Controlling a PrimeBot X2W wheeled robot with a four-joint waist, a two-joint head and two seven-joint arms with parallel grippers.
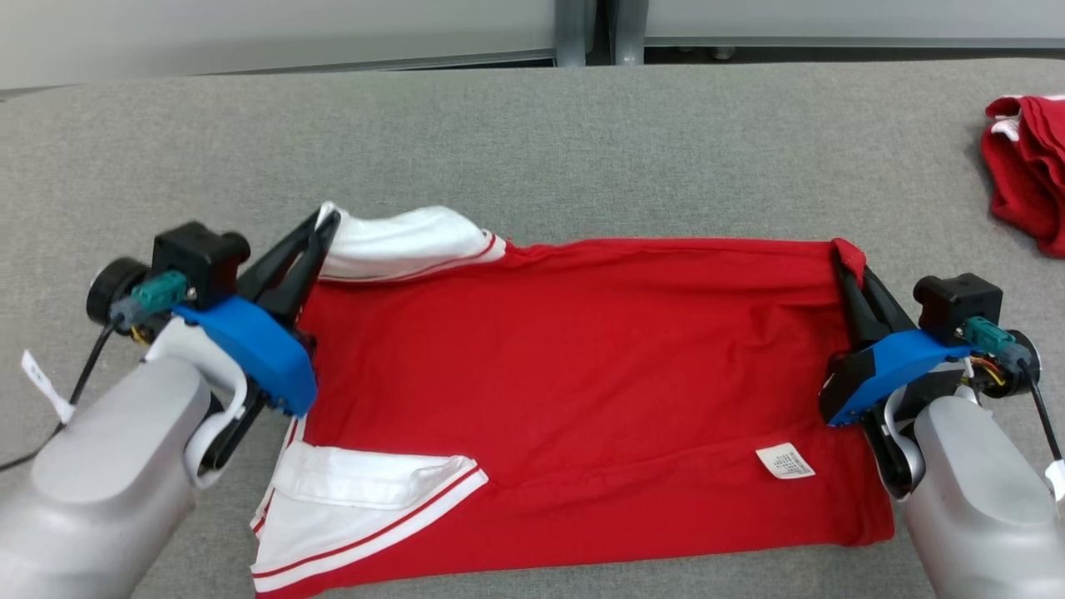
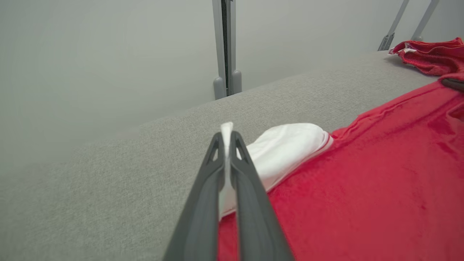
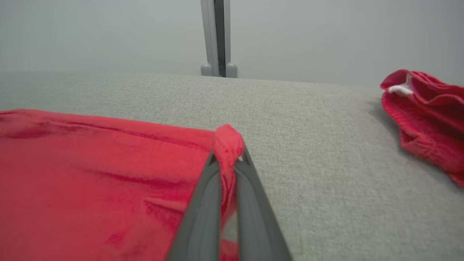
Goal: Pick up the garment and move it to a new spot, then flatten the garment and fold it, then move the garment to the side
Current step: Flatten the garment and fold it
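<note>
The garment (image 1: 566,383) is a red shirt with white, red-striped sleeves, spread across the grey surface with a small white label near its right side. My left gripper (image 1: 326,223) is shut on the far white sleeve (image 2: 286,148); white cloth pokes out between the left gripper's (image 2: 227,136) fingertips. My right gripper (image 1: 844,259) is shut on the far right corner of the red garment (image 3: 90,174), with red cloth bunched over the right gripper's (image 3: 228,150) fingertips. The near white sleeve (image 1: 358,516) lies folded at the lower left.
A second crumpled red garment (image 1: 1027,170) lies at the far right edge of the grey padded surface (image 1: 532,141); it also appears as a red heap (image 3: 427,116) to my right gripper's right. A wall with a grey post (image 2: 225,47) stands behind.
</note>
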